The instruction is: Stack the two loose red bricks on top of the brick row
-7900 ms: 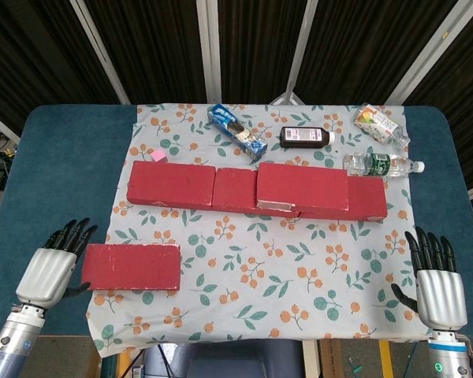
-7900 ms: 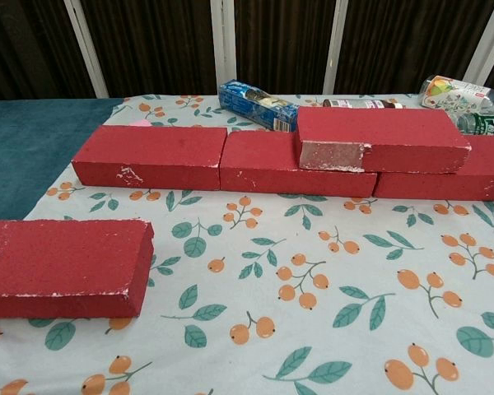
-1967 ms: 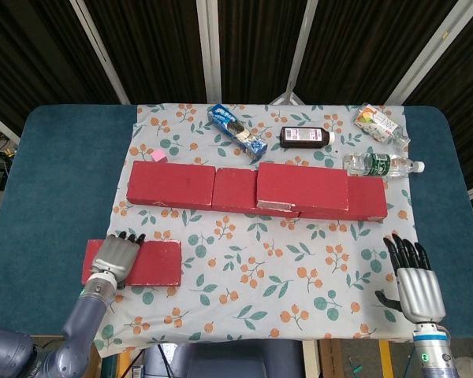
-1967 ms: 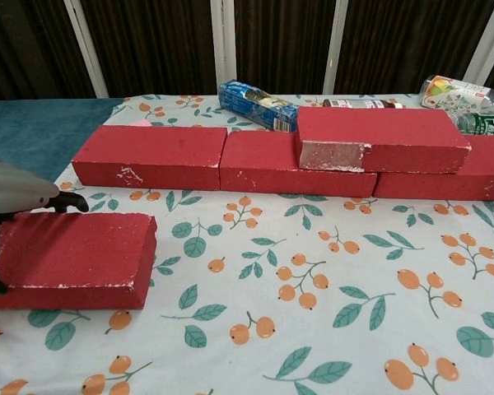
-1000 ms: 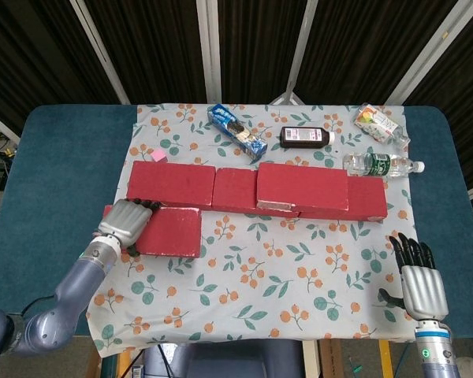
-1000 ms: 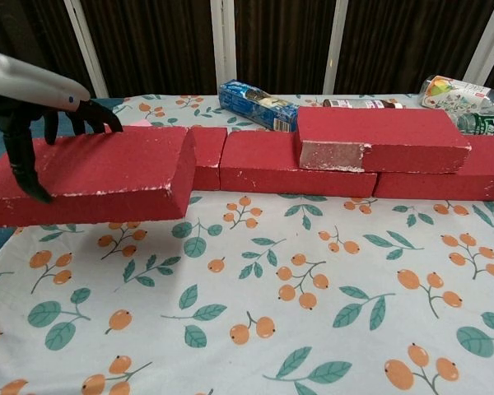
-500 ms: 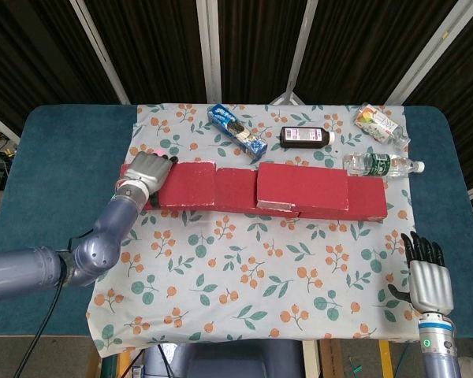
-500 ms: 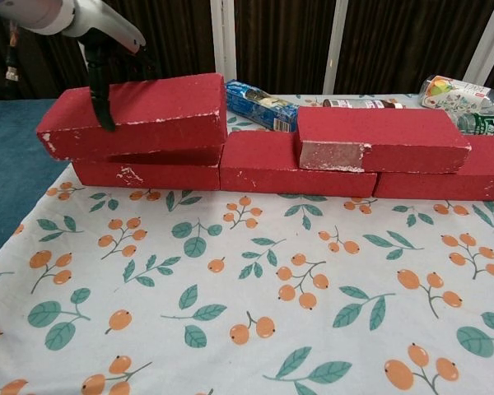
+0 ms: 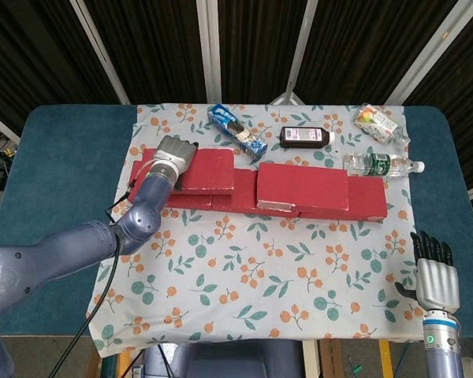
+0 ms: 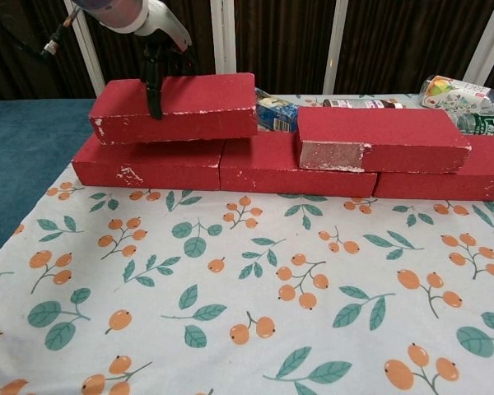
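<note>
Since before, the left hand (image 10: 152,33) lifted the loose brick (image 10: 177,107) onto the row.

So the left robot hand (image 9: 176,153) is clamped on a loose red brick (image 9: 203,171), holding it over the left end of the brick row (image 9: 363,198), overlapping the seam between the first two bricks. Another red brick (image 9: 302,186) already sits on top of the row further right. The right robot hand (image 9: 436,280) hovers over the near right part of the surface (image 9: 55,150), fingers spread, holding nothing. Behind the row on the floral cloth (image 9: 252,291): a blue packet (image 9: 236,133), a dark bottle (image 9: 306,137), a water bottle (image 9: 381,165).
</note>
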Robot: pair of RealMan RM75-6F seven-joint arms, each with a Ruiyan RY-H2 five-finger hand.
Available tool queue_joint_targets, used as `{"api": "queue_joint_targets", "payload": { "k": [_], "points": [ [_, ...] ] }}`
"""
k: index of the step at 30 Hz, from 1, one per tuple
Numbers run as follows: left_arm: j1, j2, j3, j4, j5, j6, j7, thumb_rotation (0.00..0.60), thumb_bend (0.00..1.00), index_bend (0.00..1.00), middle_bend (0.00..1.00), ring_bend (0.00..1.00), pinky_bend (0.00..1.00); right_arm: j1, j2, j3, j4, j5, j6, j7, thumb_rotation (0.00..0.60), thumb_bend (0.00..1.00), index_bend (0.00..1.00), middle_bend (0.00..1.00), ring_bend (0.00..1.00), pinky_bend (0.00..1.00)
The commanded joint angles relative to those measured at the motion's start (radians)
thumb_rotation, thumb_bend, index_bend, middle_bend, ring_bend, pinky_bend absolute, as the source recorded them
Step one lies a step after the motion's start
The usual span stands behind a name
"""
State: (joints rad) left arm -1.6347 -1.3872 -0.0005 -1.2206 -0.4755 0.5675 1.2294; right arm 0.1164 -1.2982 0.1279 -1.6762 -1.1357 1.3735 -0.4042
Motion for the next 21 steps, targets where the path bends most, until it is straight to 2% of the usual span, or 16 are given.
{"api": "queue_joint_targets", "payload": {
  "k": [1,13,21],
  "points": [
    [-0.034,-0.039,0.02,0.049,-0.041,-0.029,0.029,0.6,0.07,0.23,0.33,0.2,0.24,0.005,-0.004,0.0,0.006,0.008,-0.008,-0.004,0.6,0.2,0.0,0.0,0.0,0.0],
    [-0.092,-0.082,0.051,0.109,-0.141,-0.031,0.101,0.6,0.07,0.23,0.33,0.2,0.24,0.014,-0.011,0.003,0.024,0.029,-0.017,-0.005,0.6,0.2,0.0,0.0,0.0,0.0],
    [-0.098,-0.1,0.05,0.127,-0.192,-0.031,0.148,0.6,0.07,0.23,0.32,0.2,0.24,0.016,-0.013,0.003,0.027,0.037,-0.015,-0.008,0.6,0.2,0.0,0.0,0.0,0.0]
  ]
}}
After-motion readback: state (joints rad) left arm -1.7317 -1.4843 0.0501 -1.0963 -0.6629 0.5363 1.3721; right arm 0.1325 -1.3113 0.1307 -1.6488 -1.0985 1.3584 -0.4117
